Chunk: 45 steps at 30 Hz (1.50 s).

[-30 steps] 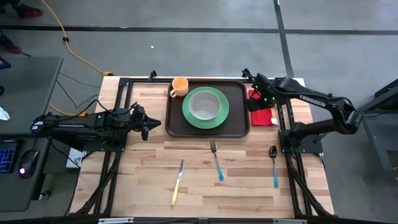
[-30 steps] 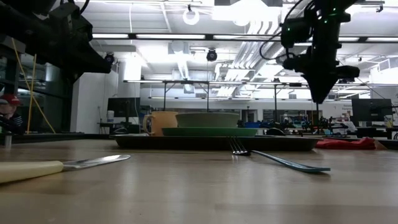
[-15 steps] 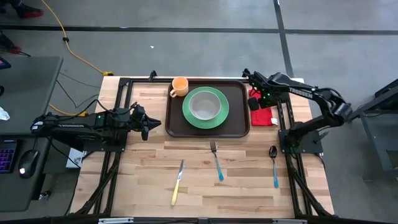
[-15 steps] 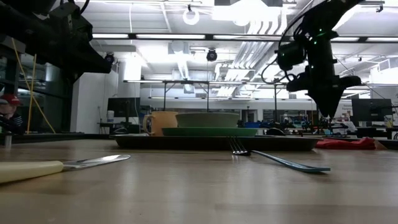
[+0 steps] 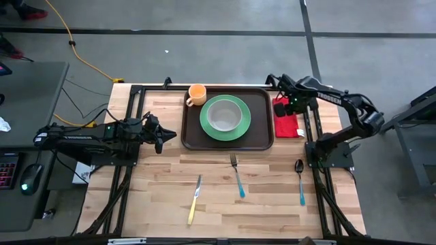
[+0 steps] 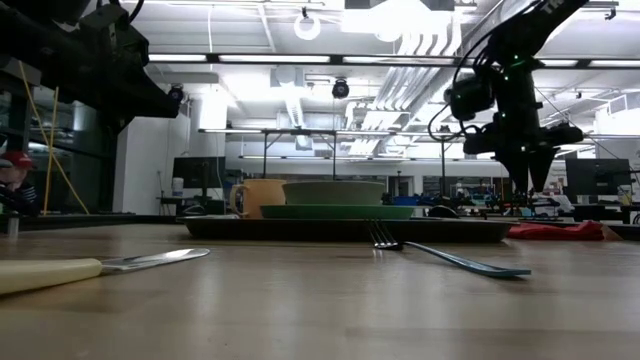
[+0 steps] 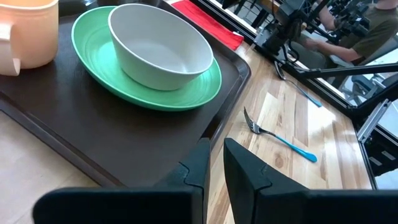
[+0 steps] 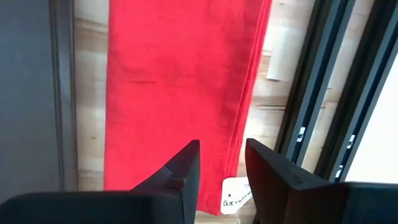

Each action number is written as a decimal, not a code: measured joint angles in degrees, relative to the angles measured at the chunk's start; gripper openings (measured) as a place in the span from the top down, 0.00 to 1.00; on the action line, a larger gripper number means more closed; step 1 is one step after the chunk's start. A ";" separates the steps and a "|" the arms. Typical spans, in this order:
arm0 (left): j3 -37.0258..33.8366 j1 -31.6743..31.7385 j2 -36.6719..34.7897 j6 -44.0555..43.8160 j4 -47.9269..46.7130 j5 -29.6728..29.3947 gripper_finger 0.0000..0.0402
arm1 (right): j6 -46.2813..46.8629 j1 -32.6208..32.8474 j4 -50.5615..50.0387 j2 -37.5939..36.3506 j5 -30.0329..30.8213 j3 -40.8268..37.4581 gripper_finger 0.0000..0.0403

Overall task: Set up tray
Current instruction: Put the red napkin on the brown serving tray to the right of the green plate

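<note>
The dark brown tray (image 5: 262, 139) lies at the table's far middle and carries a green plate (image 5: 205, 122), a white bowl (image 5: 225, 116) and an orange cup (image 5: 196, 94). A red napkin (image 5: 287, 125) lies flat on the table just right of the tray. My right gripper (image 5: 291, 105) hangs open above the napkin's far end, fingers pointing down, clear of it in the low view (image 6: 530, 186). In its wrist view the fingers (image 8: 222, 146) stand over the napkin's (image 8: 180, 74) edge. My left gripper (image 5: 165, 136) waits left of the tray (image 7: 93, 143), open by a narrow gap (image 7: 216, 152).
A fork (image 5: 237, 175), a spoon (image 5: 300, 181) and a knife (image 5: 195, 199) lie on the wood nearer the front edge. Black frame rails (image 8: 323, 93) run close along the napkin's right side. A white tag (image 8: 233, 196) shows at the napkin's corner.
My right gripper has moved from over the tray's right rim toward the table's right and far edge, coming over the napkin's far end, and has sunk somewhat lower. The napkin, the tray and the left arm have stayed still.
</note>
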 joint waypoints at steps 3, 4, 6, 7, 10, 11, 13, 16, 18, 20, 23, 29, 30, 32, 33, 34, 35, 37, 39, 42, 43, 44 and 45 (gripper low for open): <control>0.00 0.00 -0.02 0.00 -0.07 0.00 0.81 | -0.27 -1.07 0.02 0.00 0.21 0.00 0.73; 0.00 0.00 0.00 0.02 -0.11 0.00 0.81 | -0.36 -1.42 0.01 0.00 0.42 0.00 0.73; 0.00 0.00 -0.02 0.23 -0.13 0.00 0.81 | -0.40 -2.16 0.21 0.00 0.77 -0.08 0.73; 0.00 0.00 -0.01 0.26 -0.14 -0.02 0.81 | -0.38 -2.50 0.86 -0.02 0.73 -0.68 0.73; 0.00 0.00 -0.01 0.28 -0.13 -0.02 0.81 | -0.38 -3.52 2.57 0.00 -0.55 -3.79 0.73; 0.00 0.00 -0.02 0.28 -0.13 -0.02 0.81 | -0.40 -3.72 3.14 0.00 -0.89 -4.94 0.73; 0.00 0.00 0.00 0.30 -0.13 -0.05 0.81 | -0.40 -4.34 4.42 0.00 -0.99 -7.06 0.73; 0.00 0.02 0.00 0.31 -0.11 -0.13 0.81 | -0.40 -5.05 6.84 0.00 -0.51 -9.30 0.73; 0.00 0.00 0.00 0.25 -0.11 -0.15 0.81 | -0.40 -5.43 8.75 0.00 -1.13 -10.43 0.73; 0.00 0.00 -0.02 0.09 -0.11 -0.26 0.81 | -0.42 -5.60 11.26 0.00 -1.67 -11.44 0.73; 0.00 0.02 -0.02 0.06 -0.08 -0.28 0.81 | -0.90 -6.08 14.96 0.00 -3.62 -12.89 0.73; 0.00 0.02 -0.01 -0.17 -0.04 -0.28 0.81 | -1.85 -7.57 18.24 0.00 -4.11 -14.34 0.73; 0.00 0.02 -0.02 -0.17 -0.04 -0.28 0.81 | -1.87 -7.94 18.11 0.00 -4.38 -14.32 0.73; 0.00 0.02 -0.02 -0.23 -0.02 -0.28 0.81 | -1.86 -8.53 17.58 0.00 -6.08 -14.15 0.73; 0.00 0.02 -0.02 -0.34 0.00 -0.28 0.81 | -1.87 -8.74 17.41 0.00 -6.94 -13.92 0.73; 0.00 0.02 -0.02 -0.44 0.00 -0.27 0.81 | -1.85 -8.84 17.31 0.00 -7.58 -13.60 0.73; 0.00 0.02 0.00 -0.63 0.00 -0.28 0.81 | -1.87 -8.85 17.07 0.00 -7.96 -13.26 0.73; 0.00 0.02 -0.02 -0.61 0.02 -0.28 0.81 | -1.89 -8.82 16.68 0.00 -7.59 -12.67 0.73; 0.00 0.02 0.00 -0.63 0.00 -0.27 0.81 | -1.92 -8.82 16.68 0.00 -6.64 -12.32 0.73; 0.00 0.02 -0.01 -0.63 0.00 -0.26 0.81 | -3.11 -8.82 16.57 0.00 -4.90 -12.31 0.73; 0.00 0.02 -0.01 -0.63 0.00 -0.26 0.81 | -3.24 -8.82 16.43 0.00 -4.42 -12.31 0.73; 0.00 0.02 -0.02 -0.63 0.02 -0.26 0.81 | -3.35 -8.83 16.32 0.00 -4.14 -12.31 0.73; 0.00 0.02 0.00 -0.63 0.02 -0.26 0.81 | -3.40 -8.92 16.21 0.00 -3.78 -12.31 0.73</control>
